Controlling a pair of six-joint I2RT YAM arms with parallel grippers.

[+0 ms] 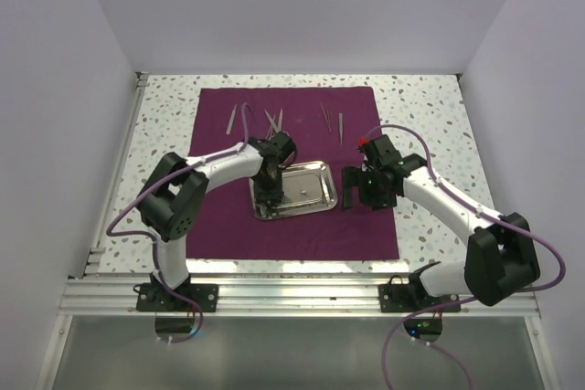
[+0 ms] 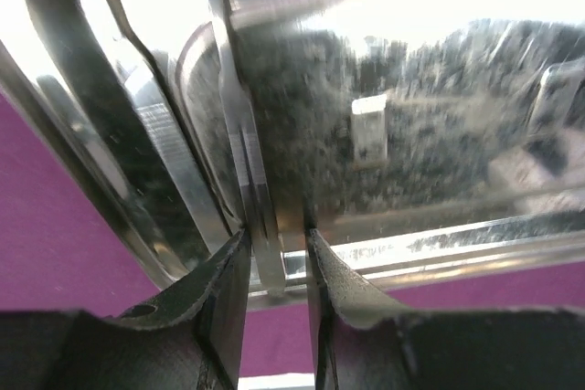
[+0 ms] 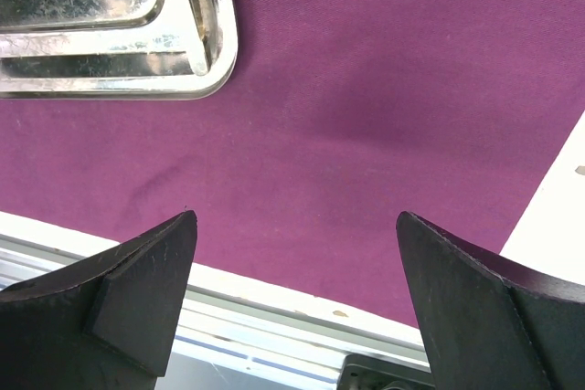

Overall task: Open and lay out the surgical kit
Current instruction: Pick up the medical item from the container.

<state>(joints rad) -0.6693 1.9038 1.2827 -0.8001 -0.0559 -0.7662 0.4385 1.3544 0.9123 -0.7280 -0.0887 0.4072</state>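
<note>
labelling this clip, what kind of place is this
Likely a robot lab test cell, not a real clinic: plain white walls box in a speckled table, and both arms are bolted to an aluminium rail.

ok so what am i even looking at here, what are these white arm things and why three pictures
These are two robot arms bolted at the near edge of a table. The wide picture comes from a fixed camera above and behind them; the other two come from small cameras on each wrist, looking past the dark fingers.

On the table lies a purple cloth with a shiny steel tray on it and thin silver instruments laid out along its far side.

The left gripper reaches into the tray, its fingers narrowly apart around a thin silver instrument; whether it is squeezing it is unclear. The right gripper hangs wide open over bare cloth beside the tray, holding nothing.
</note>
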